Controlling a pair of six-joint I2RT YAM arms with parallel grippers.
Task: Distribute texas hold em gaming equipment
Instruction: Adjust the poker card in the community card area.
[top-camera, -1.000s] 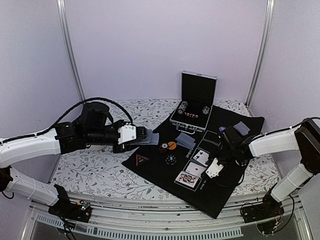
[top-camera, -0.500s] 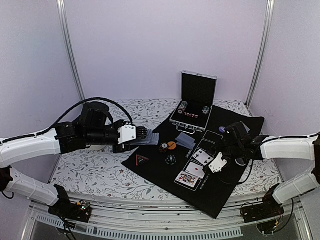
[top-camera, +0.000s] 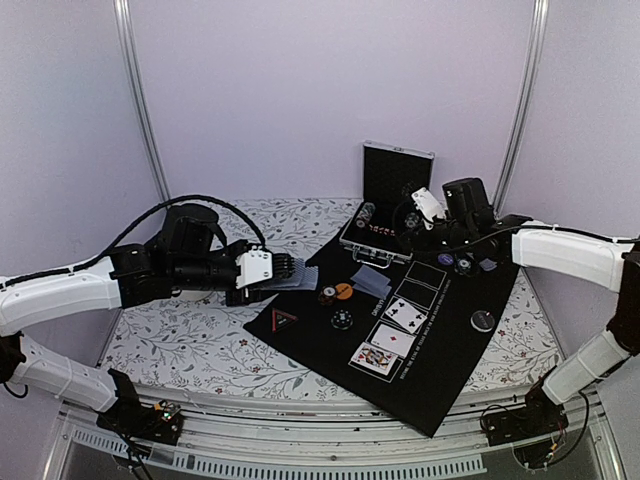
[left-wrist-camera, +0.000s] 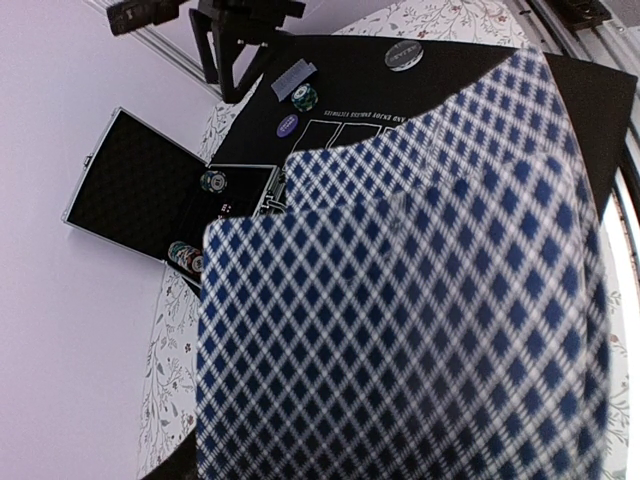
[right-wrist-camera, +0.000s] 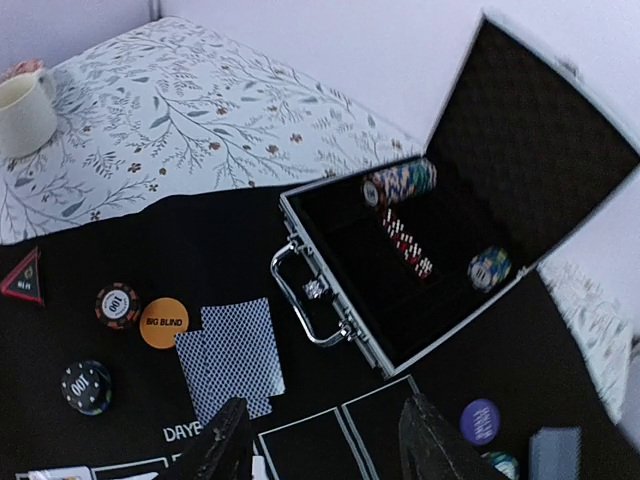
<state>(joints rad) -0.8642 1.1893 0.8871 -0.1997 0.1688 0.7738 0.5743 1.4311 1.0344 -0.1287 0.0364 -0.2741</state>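
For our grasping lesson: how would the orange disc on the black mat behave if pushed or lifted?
The orange disc lies flat on the black mat, so a push would probably slide it, not roll it. It looks thin and stiff, likely light, and its low edge may be hard to pinch.

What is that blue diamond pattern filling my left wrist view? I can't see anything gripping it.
Observer: Playing cards, backs toward the camera; top external shows them in the left jaws, at the black mat's left edge.
Operator: Any cards dealt yet?
Observer: Three face-up cards lie in a row on the mat's near side.
Operator: And the right jaws?
Observer: Right wrist shows them open and empty, near the open case.
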